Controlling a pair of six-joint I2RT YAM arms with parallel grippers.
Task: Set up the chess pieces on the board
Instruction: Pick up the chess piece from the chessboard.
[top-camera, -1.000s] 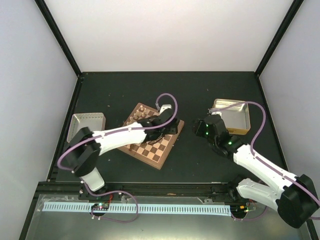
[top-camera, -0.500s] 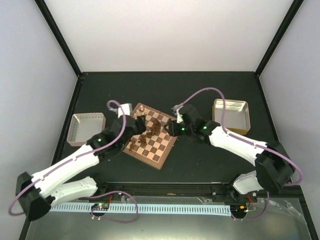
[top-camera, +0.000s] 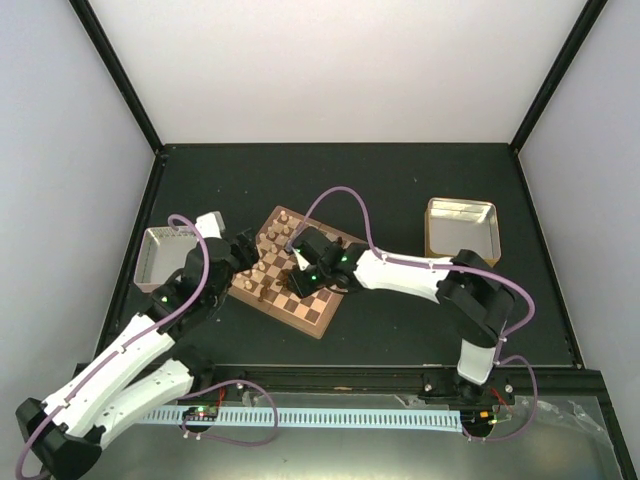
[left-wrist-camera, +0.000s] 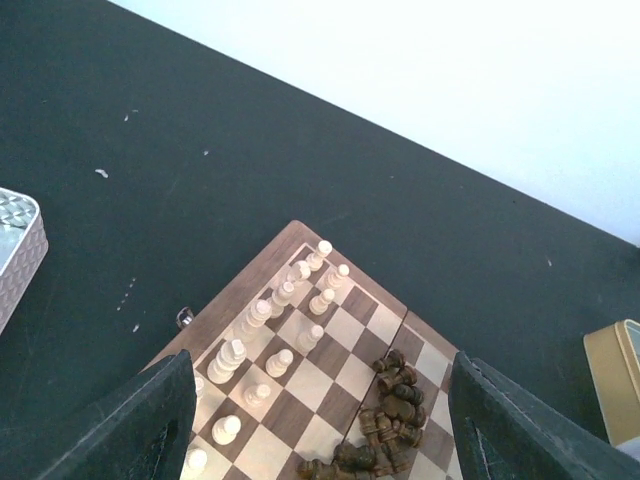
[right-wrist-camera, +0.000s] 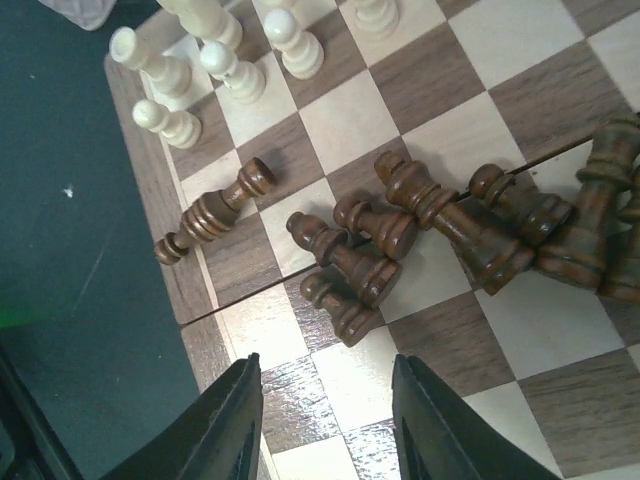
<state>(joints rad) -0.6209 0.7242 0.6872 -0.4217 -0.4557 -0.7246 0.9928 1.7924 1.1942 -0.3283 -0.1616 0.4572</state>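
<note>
The board (top-camera: 316, 314) lies at the table's middle, turned at an angle. In the left wrist view, cream chess pieces (left-wrist-camera: 268, 345) stand in two rows along the board's (left-wrist-camera: 240, 292) left side. Dark chess pieces (left-wrist-camera: 395, 415) lie in a heap near its middle. My left gripper (top-camera: 243, 249) hangs at the board's left edge, open and empty, its fingers (left-wrist-camera: 150, 430) wide apart. My right gripper (top-camera: 298, 263) is low over the board, open and empty. In the right wrist view its fingers (right-wrist-camera: 228, 420) frame toppled dark pieces (right-wrist-camera: 355, 265), and cream pieces (right-wrist-camera: 230, 60) stand beyond them.
A silver tray (top-camera: 160, 262) sits left of the board and shows in the left wrist view (left-wrist-camera: 15, 250). A gold tray (top-camera: 462, 232) sits at the right. One dark piece (right-wrist-camera: 210, 215) lies apart at the board's rim. Black frame posts stand at the back corners.
My right arm has swung from the gold tray to over the board's middle. My left arm has drawn back from the board's centre to its left edge. A heap of dark pieces now shows.
</note>
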